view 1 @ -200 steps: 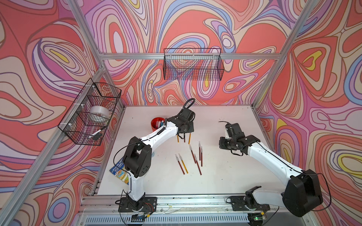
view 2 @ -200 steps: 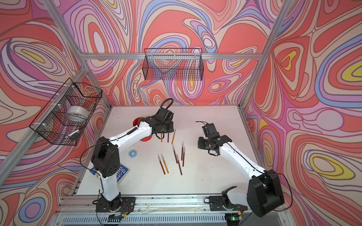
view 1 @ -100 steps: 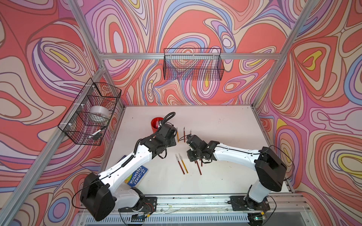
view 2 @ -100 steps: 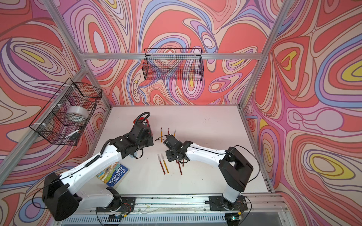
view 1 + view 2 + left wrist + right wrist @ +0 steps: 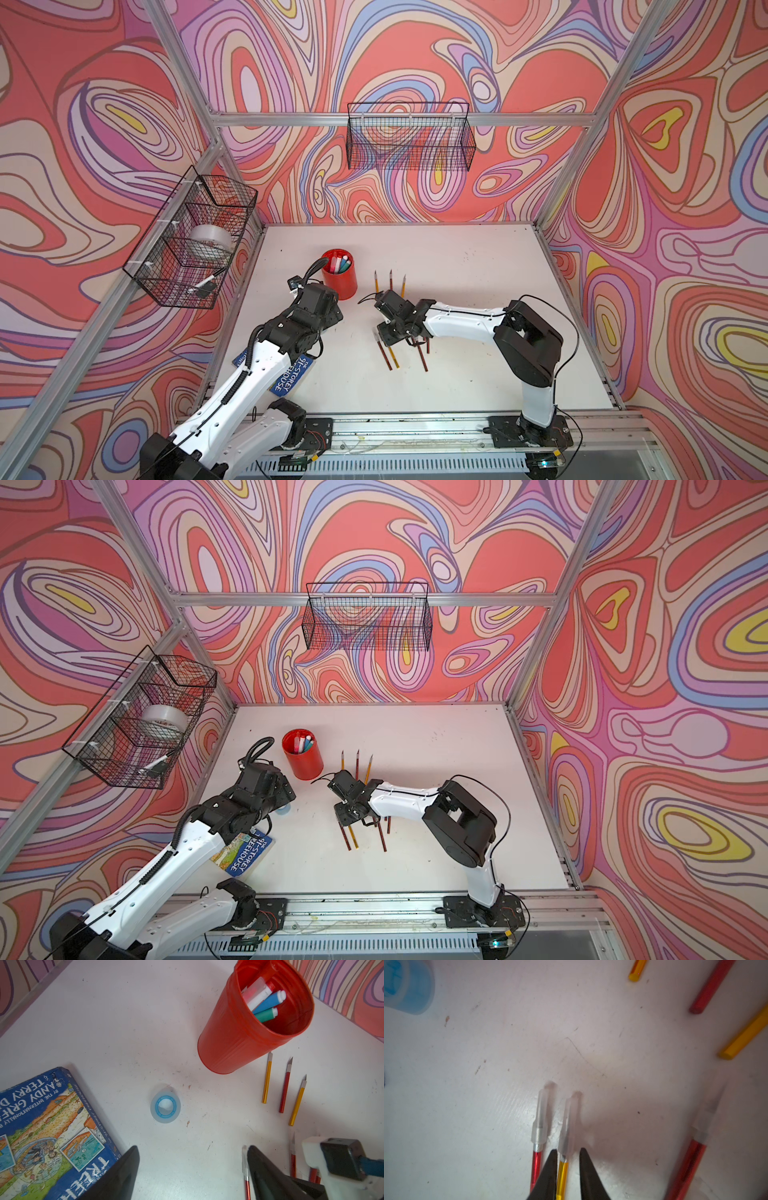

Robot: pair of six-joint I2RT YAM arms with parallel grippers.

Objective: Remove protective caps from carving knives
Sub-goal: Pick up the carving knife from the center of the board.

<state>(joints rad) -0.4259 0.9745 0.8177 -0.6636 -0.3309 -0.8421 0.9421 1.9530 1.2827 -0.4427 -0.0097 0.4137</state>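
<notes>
The right arm (image 5: 465,322) rises from its base at the table's near edge and folds at a raised elbow. Its white forearm runs low and almost level toward the middle of the table (image 5: 457,257), with the wrist tipped down over a loose cluster of carving knives (image 5: 390,359). In the wrist view, the right gripper (image 5: 568,1149) has its black jaws a narrow gap apart. They straddle the yellow-handled knife (image 5: 562,1172) just behind its protective cap (image 5: 569,1124). One jaw lies right alongside the handle, while bare table shows between the handle and the other jaw, so nothing is clamped. A red-handled knife (image 5: 536,1165) lies parallel just beside it, wearing its own translucent cap (image 5: 543,1113). A third capped knife (image 5: 695,1155) lies farther off.

The left arm (image 5: 266,365) stretches diagonally from the near left corner, passing over a blue book (image 5: 243,854). Its wrist is bent so that the tool points down at the table near the red cup (image 5: 338,278) of markers (image 5: 266,1001). The left gripper (image 5: 192,1148) stands wide open with nothing between its jaws, near a small blue tape roll (image 5: 165,1106). Three uncapped knives (image 5: 285,1086) lie side by side just beside the cup, apart from the cluster.
</notes>
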